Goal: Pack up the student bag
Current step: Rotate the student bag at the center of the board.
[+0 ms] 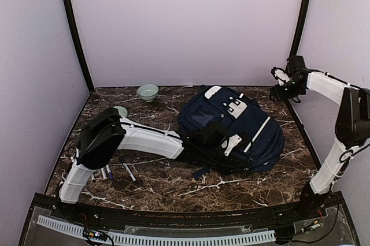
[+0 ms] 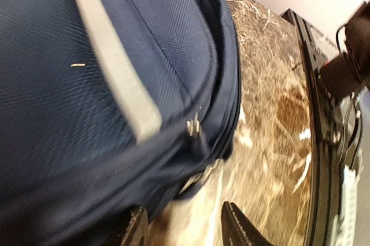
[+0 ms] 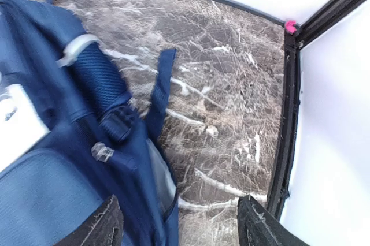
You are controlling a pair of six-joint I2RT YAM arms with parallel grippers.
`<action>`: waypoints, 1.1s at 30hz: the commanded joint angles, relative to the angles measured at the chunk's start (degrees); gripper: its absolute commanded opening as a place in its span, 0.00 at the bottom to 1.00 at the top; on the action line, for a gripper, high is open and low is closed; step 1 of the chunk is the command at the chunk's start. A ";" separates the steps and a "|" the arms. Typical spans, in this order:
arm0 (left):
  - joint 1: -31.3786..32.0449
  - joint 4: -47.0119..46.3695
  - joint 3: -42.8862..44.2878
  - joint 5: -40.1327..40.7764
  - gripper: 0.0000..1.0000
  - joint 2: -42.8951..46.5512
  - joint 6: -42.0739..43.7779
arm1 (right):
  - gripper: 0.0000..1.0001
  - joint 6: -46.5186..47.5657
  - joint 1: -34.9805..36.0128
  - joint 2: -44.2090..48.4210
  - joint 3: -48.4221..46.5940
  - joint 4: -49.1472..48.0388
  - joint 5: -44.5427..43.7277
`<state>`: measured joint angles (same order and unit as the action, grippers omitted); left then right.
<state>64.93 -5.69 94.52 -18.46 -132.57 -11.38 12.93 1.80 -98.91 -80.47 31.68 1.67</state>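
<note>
Where the two arm bases stand at the near edge of the dark marble table point(image 1: 173, 191), a few pens point(image 1: 115, 171) lie loose on the top just beside the left arm's point(image 1: 144, 139) lower link. That arm extends toward the middle, and the left gripper point(image 1: 218, 137) sits low against the near-left side of the student bag point(image 1: 231, 127). Left wrist view: the two fingers point(image 2: 137, 226) stand apart, with bare table showing in the gap between them. Navy fabric, a white stripe point(image 2: 115, 73) and a metal zip puller point(image 2: 193, 127) fill the area just above the fingertips. The fabric edge reaches down to the finger on the left of the view, yet nothing is clamped.

The student bag lies flat on the table, somewhat right of centre, its grey-white patch point(image 1: 234, 106) toward the far side and white trim along its right flank. Beyond the left arm's elbow a small pale round object point(image 1: 121, 111) is partly hidden. Farther back a pale green bowl point(image 1: 148, 91) stands upright near the rear wall, well apart from the bag.

At the far right the right gripper point(image 1: 277, 86) hangs raised above the bag's far-right corner. Right wrist view: a shoulder strap point(image 3: 162, 90), a buckle point(image 3: 115, 125) and the table lie below, and the fingers point(image 3: 263, 226) are set wide, holding nothing.
</note>
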 commanded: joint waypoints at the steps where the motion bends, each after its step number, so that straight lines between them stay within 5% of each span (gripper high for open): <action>1: -1.38 3.95 -5.39 3.40 0.46 11.78 12.92 | 0.68 0.41 0.92 5.90 7.72 -0.41 3.08; 15: -0.66 12.86 -6.44 5.98 0.49 11.90 36.67 | 0.68 3.72 0.92 9.08 18.49 4.10 6.45; 33: 1.54 6.81 1.99 16.79 0.50 0.57 42.62 | 0.64 4.21 6.06 -4.18 16.78 1.85 5.20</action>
<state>65.82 4.27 94.11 -6.94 -130.63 29.85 16.45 4.34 -98.13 -62.67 33.21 6.90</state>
